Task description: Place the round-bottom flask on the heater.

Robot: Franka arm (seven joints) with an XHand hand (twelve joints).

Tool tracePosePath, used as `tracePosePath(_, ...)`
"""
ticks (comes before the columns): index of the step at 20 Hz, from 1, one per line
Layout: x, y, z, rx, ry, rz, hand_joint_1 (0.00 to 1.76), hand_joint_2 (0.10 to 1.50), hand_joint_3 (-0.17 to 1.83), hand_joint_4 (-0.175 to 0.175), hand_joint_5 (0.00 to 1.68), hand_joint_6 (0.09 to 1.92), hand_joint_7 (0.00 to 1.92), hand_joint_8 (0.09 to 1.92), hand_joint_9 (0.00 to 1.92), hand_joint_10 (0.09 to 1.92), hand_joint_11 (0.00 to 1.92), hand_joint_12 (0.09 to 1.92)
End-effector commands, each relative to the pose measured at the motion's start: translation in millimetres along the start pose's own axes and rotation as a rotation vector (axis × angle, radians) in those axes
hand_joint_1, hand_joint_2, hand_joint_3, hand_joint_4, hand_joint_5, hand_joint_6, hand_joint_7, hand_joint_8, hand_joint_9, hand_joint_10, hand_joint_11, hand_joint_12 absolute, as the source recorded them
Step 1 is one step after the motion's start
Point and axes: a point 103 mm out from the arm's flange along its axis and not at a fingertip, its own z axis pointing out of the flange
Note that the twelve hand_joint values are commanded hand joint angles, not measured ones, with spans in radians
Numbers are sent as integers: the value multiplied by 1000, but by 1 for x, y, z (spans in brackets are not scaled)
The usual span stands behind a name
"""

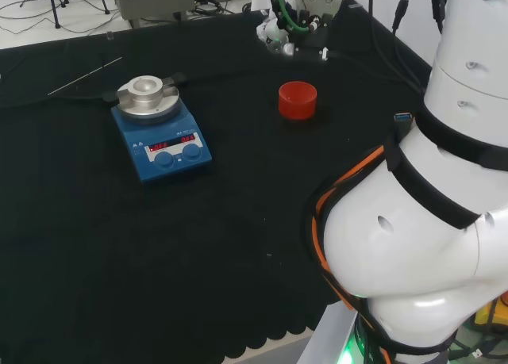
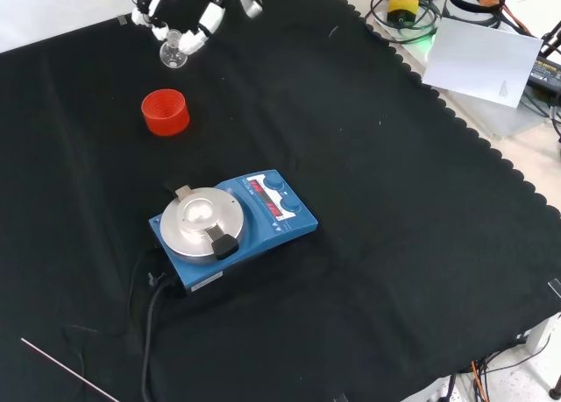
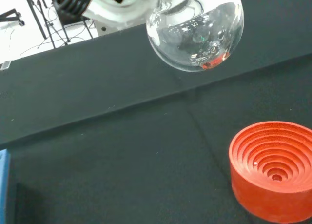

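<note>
Fingers [image 2: 210,18] of the hand [image 2: 188,3] curl round the neck of the round-bottom flask [image 2: 173,53], which hangs in the air at the top of the front view, clear of the black cloth [image 2: 394,244]. From the red ribbed stand [image 2: 165,111] the flask lies toward twelve o'clock in that view, near it but not touching. In the wrist view the clear bulb of the flask [image 3: 195,31] floats above the cloth, with the stand [image 3: 272,170] lower down and apart from it, its ringed top bare.

In the front view the heater [image 2: 232,227] sits near the middle of the cloth, toward five o'clock from the stand and well apart from both stand and flask. Its round metal plate [image 2: 202,221] carries nothing, and a black cable [image 2: 151,319] trails from it toward seven o'clock.

In the head view the heater [image 1: 159,134] stands toward nine o'clock from the stand [image 1: 298,99], and the hand [image 1: 282,35] is at the far edge of the cloth, toward twelve o'clock from the stand. A thin rod [image 1: 83,76] lies on the cloth toward eleven o'clock from the heater.
</note>
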Motion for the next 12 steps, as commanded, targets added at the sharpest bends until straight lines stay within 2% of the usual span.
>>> tracePosePath(1,28,-19,-4,14,-19,-28,1090,804,472,175,1146,822,491,637,689,594,297,1293)
tracePosePath(6,37,-21,-7,25,-13,-63,1091,803,474,175,1147,820,490,637,689,594,296,1294)
tracePosePath(12,75,-29,-11,29,-27,-115,1091,801,477,175,1149,818,490,637,688,594,296,1295)
